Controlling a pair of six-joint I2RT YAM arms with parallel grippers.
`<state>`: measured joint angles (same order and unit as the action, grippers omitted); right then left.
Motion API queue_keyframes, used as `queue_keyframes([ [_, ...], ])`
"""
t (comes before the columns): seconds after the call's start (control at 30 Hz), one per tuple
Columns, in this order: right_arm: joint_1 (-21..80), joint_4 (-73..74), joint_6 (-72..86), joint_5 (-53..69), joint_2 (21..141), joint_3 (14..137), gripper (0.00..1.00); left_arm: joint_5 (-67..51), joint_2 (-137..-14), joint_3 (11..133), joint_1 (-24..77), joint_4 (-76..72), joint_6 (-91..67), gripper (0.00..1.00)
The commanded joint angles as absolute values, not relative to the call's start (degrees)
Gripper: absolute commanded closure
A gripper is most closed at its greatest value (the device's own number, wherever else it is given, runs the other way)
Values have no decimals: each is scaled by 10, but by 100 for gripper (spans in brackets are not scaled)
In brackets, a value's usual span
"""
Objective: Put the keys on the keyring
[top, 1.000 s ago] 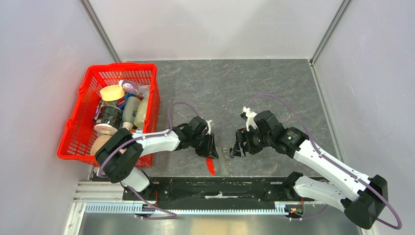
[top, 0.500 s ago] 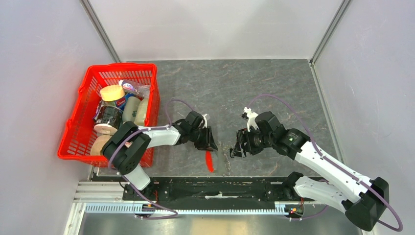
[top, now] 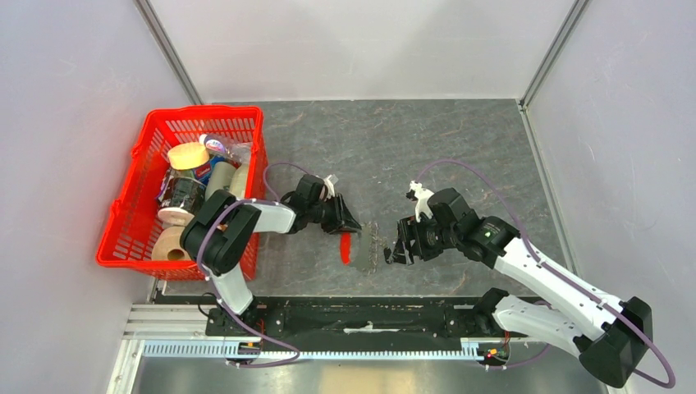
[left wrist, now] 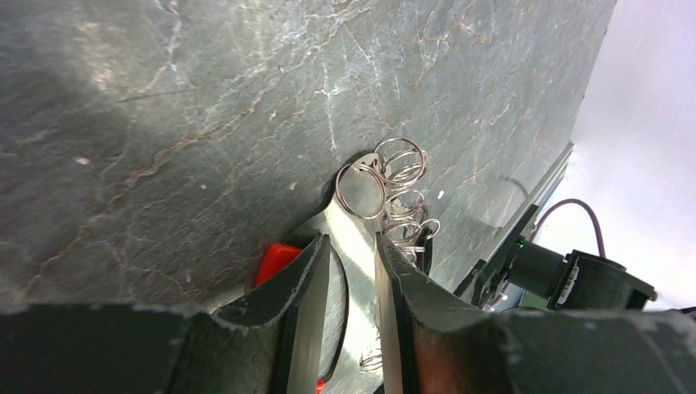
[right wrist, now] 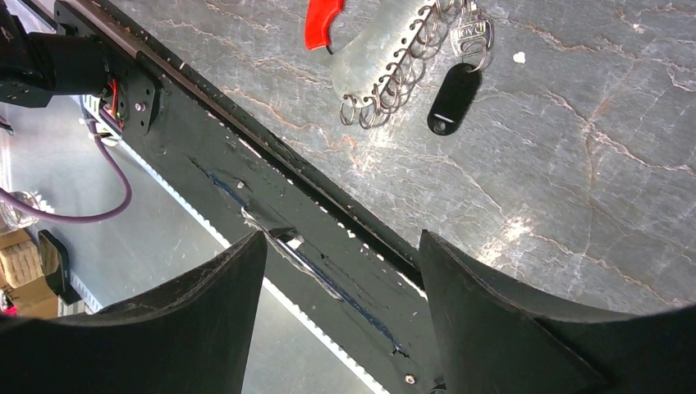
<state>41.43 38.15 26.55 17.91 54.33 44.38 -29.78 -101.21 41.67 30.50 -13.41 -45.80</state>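
Note:
The keyring (top: 366, 246) is a grey metal plate with a row of small rings (left wrist: 400, 176) along one edge and a red curved strip (top: 346, 247). My left gripper (top: 354, 228) is shut on the plate's end, and the plate shows between the jaws (left wrist: 353, 238). In the right wrist view the keyring (right wrist: 379, 45) lies at the top, with the keys beside its ring row: a black oblong fob (right wrist: 454, 98) on the table and a small silver key (right wrist: 476, 33). Whether the key is threaded on a ring I cannot tell. My right gripper (top: 395, 250) (right wrist: 343, 238) stands open and empty just right of the keyring.
A red basket (top: 123, 215) full of bottles and jars stands at the left, close behind the left arm. A black rail (top: 369, 316) (right wrist: 287, 185) runs along the table's near edge under the right gripper. Grey walls close off the table's sides and back.
The left gripper has moved away from the near edge, carrying the keyring, whose grey plate now faces up. The right arm has barely moved.

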Motion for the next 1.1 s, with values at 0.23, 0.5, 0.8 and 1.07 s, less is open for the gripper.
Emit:
queue_keyframes([
  [0.23,485,289,329,171,608,419,25,-230,-1008,365,269,-105,-453,65],
  [0.5,527,156,450,107,680,374,30,-256,-911,318,270,-116,-488,63],
  [0.8,541,84,514,74,738,366,34,-290,-801,312,271,-75,-501,58],
  [1.07,543,80,495,76,773,376,40,-302,-796,321,271,-57,-488,56],
])
